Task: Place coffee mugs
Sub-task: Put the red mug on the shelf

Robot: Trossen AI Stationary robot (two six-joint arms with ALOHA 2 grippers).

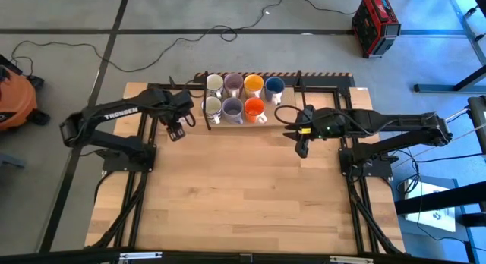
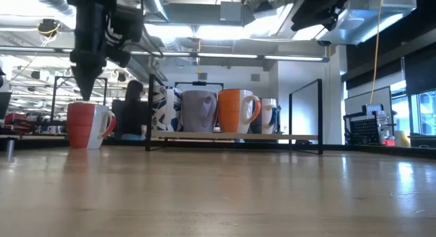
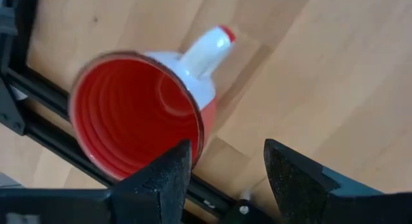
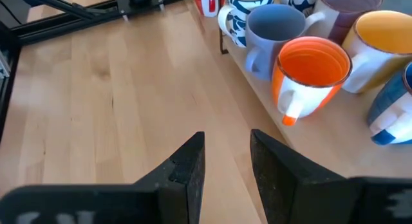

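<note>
A red mug (image 3: 138, 111) with a white outside and handle stands upright on the table near its far left, left of the tray (image 2: 88, 124). My left gripper (image 3: 222, 166) is open and hovers just above the mug's rim (image 2: 87, 94); it hides the mug in the high view (image 1: 176, 129). Seven mugs stand in two rows on a wooden tray (image 1: 237, 122): white (image 1: 215, 83), lavender (image 1: 233, 84), yellow-orange (image 1: 254, 86) and blue (image 1: 274, 87) behind; white, lavender and orange (image 1: 255, 108) in front. My right gripper (image 1: 301, 146) is open above bare table, right of the tray (image 4: 226, 153).
A black frame (image 1: 300, 86) runs around and beside the tray at the far edge. Bare wood lies over the middle and near half of the table (image 1: 243, 196). On the floor beyond the table are cables, a red box (image 1: 375, 23) and an orange vacuum (image 1: 14, 97).
</note>
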